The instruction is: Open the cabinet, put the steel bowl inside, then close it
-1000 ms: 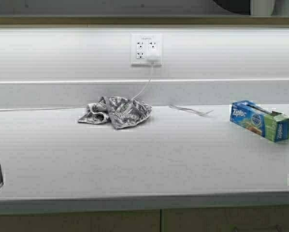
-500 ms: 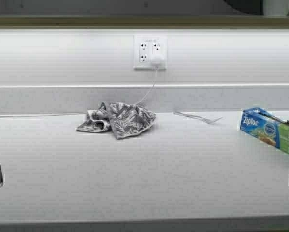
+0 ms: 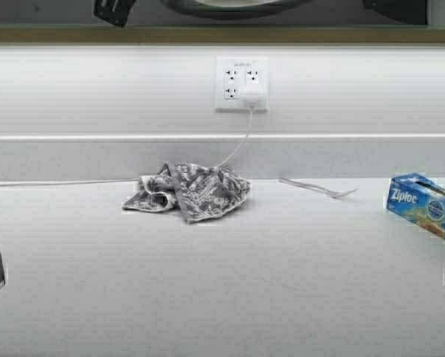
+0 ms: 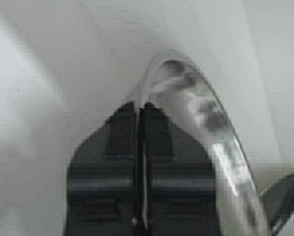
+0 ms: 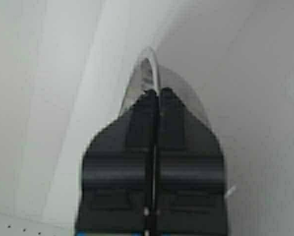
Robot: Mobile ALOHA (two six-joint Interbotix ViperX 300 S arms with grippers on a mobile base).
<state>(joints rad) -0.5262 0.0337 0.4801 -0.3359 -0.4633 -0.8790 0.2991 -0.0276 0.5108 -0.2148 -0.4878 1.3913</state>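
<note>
Bowl (image 3: 236, 7) held up high between both arms: only its underside shows at the very top of the high view, above the counter (image 3: 222, 275) and just at the bottom edge of the cabinet (image 3: 222, 33), whose doors are out of sight. The left gripper (image 4: 141, 110) has its fingers pressed together on the thin rim, and the right gripper (image 5: 154, 96) pinches the rim the same way on the opposite side. Gripping both sides looks meant to keep a wide, shallow, slippery dish level while it is raised; with one pinch alone it would likely tip or swing. The cabinet is open, with a dark round thing and a pale cup-like thing in it at the right. The bowl's inside shows only in part, so its contents cannot be told for sure, though nothing shows over the rim in the wrist views. Down on the counter a crumpled cloth (image 3: 189, 191) lies near the back wall, a fork (image 3: 319, 187) beside it, and a blue bag box (image 3: 427, 208) sits at the right edge with its flap up, its contents hidden. A charger cord (image 3: 237, 149) hangs from the wall socket (image 3: 242, 83) to the cloth.
</note>
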